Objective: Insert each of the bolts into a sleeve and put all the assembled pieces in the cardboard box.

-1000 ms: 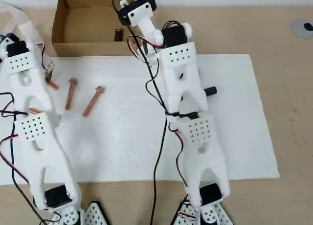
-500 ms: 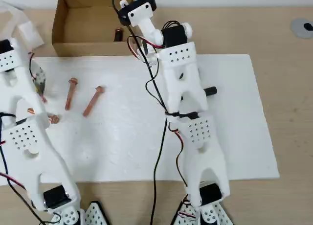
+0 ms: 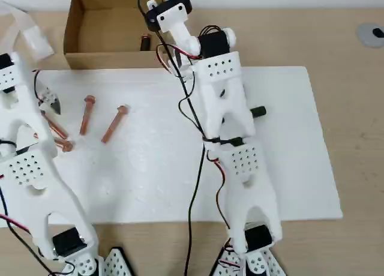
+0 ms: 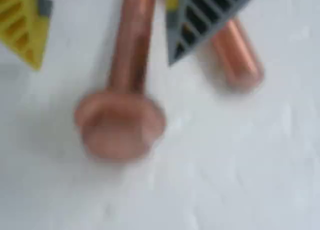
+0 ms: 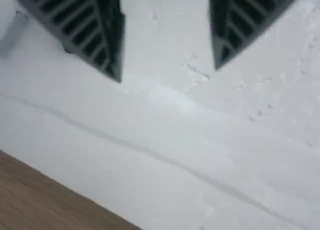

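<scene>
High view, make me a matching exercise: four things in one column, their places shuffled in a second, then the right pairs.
1 black sleeve
2 left pincer
3 grey disc
4 dark piece

A in the cardboard box
B on the bare table
C astride a copper bolt
D on the white foam beside the right arm

Pairs: 1-D, 2-C, 3-B, 4-A

bolt (image 4: 120,125): blurred, shank cut by edge | second bolt (image 4: 235,60): partly behind claw finger (image 4: 200,20) | sleeve (image 3: 258,111): partly under right arm (image 3: 225,96)
</scene>
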Robot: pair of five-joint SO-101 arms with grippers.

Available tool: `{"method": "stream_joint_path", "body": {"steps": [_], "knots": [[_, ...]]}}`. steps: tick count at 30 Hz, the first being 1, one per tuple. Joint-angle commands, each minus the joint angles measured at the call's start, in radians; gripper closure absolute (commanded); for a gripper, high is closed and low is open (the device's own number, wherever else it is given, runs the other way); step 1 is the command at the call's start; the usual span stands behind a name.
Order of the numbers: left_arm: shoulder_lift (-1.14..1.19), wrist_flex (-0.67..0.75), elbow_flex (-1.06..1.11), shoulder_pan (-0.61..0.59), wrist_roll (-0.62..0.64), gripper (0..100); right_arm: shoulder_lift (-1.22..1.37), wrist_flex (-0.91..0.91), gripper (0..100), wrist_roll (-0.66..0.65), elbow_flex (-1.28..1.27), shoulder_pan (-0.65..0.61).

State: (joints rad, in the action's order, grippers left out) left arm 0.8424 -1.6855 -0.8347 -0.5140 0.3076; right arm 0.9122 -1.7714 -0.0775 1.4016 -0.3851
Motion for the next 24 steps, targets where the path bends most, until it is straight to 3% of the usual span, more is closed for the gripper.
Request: {"method": "stream_joint_path", "body": {"steps": [1,13,18,24], "knots": [[-0.041,0.064,-0.006,-0.025,0.005,82,-0.087,-0.017,84.8,-0.003,-0.002,0.012],[0.140,0.118,-0.014,0.009,0.009,83,-0.085,-0.017,84.8,-0.003,-0.004,0.012],[0.148,0.112,-0.012,0.006,0.009,100,-0.085,-0.018,84.8,-0.002,-0.004,0.012],[0.148,0.069,-0.014,0.006,0.003,99,-0.113,-0.021,84.8,0.000,-0.137,0.016]]}}
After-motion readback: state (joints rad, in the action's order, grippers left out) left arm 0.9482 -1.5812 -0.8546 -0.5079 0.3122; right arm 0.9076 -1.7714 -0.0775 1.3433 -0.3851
